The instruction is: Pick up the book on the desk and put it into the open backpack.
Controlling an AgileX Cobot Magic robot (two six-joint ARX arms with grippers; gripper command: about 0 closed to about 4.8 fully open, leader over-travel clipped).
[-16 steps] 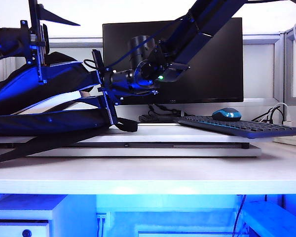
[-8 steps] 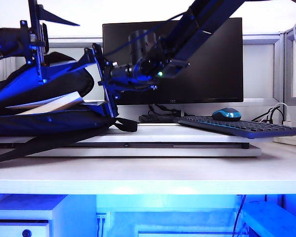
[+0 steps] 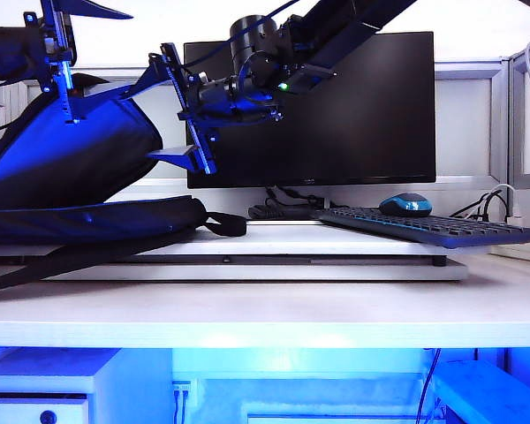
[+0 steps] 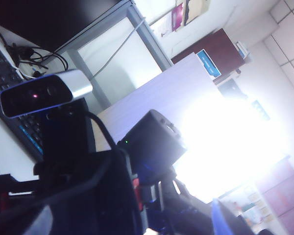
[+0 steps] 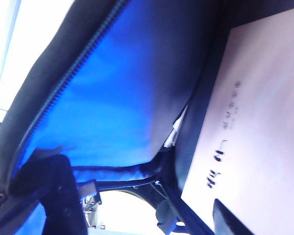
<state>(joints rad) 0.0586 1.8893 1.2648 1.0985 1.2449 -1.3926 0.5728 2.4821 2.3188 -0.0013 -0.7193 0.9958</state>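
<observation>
The black backpack [image 3: 62,159] lies on its side at the left of the desk [image 3: 265,318], mouth facing right, its upper flap pulled high. My left gripper [image 3: 93,53] is at the flap's top edge with its jaws wide apart. My right gripper [image 3: 150,119] hangs open at the bag's mouth, holding nothing. In the right wrist view the pale pink book [image 5: 255,122] lies free inside the backpack [image 5: 112,88] against the blue lining, beyond my open right gripper [image 5: 142,215]. From the exterior view the book is hidden.
A white riser slab [image 3: 336,238] carries the bag, a tilted keyboard [image 3: 424,225] and a blue mouse [image 3: 406,205]. A black monitor [image 3: 353,106] stands behind my right arm. Bag straps [image 3: 221,225] trail onto the slab. Cables sit at the far right.
My right gripper opened, let go of the book and rose away from the mouth. The book dropped into the bag, out of the exterior view. My left gripper lifted the flap higher.
</observation>
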